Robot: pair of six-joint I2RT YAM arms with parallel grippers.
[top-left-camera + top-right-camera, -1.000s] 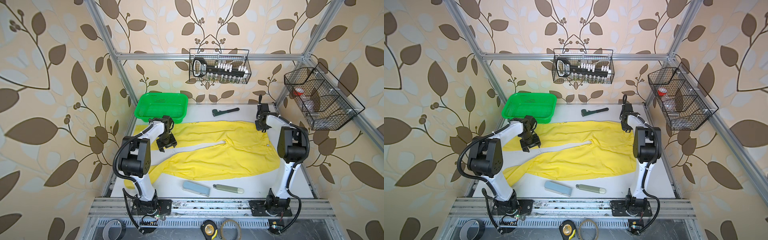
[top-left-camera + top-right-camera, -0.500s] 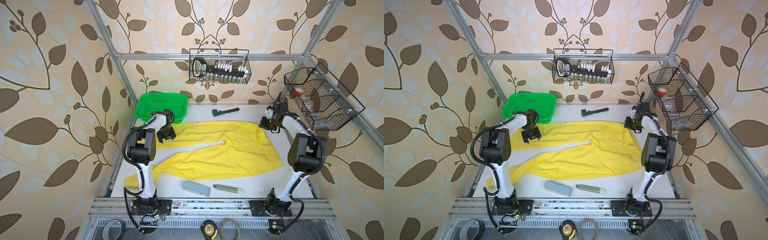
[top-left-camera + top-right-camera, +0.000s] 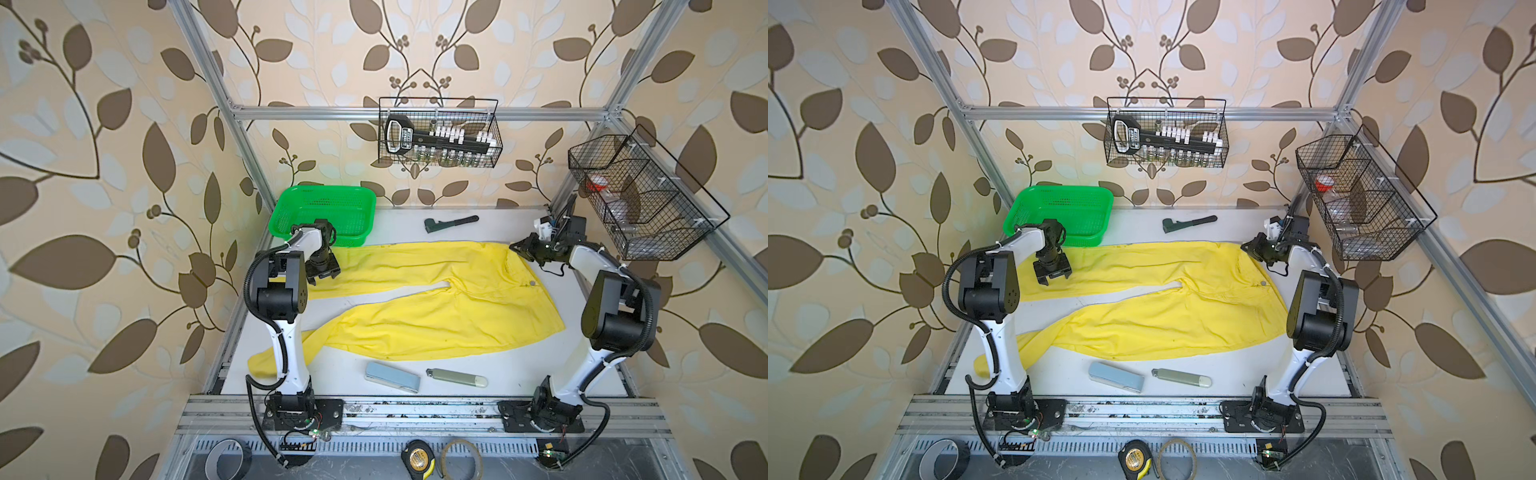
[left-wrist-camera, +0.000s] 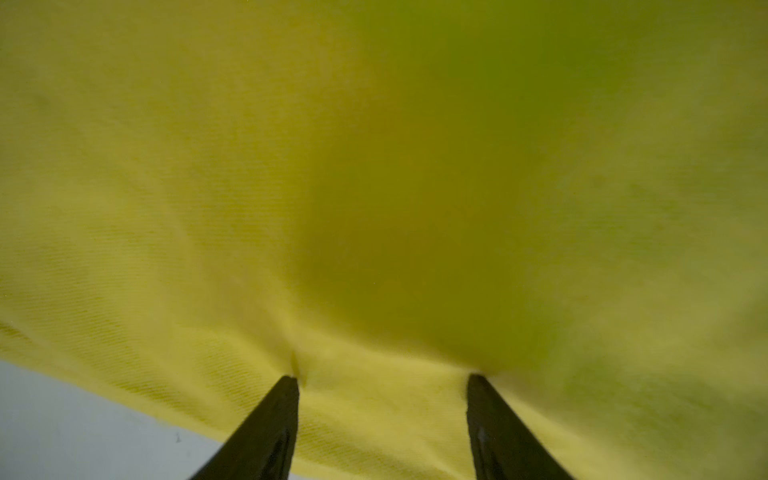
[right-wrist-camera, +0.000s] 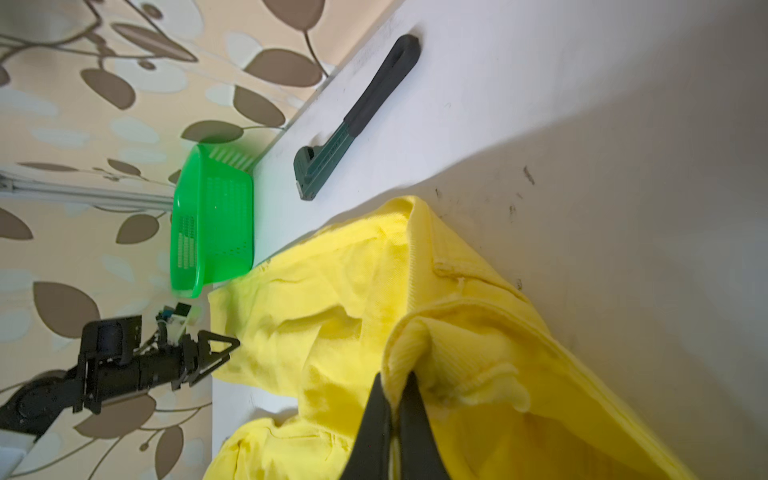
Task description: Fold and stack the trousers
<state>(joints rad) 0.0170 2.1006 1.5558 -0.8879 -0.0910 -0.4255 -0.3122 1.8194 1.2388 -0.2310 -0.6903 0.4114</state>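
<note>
Right wrist view shows right pincer [image 5: 394, 376] clamping trousers [image 5: 332, 311]; top views unclear

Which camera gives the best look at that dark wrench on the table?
The right wrist view: there the wrench is close, large and sharp, head and handle both. Both top views show the wrench small, lying far back beyond the trousers. The left wrist view misses it.

The trousers [image 3: 457, 316] are shown as matt, twill-woven cloth. The basket [image 3: 328, 208] is rendered in glossy perforated plastic.
</note>
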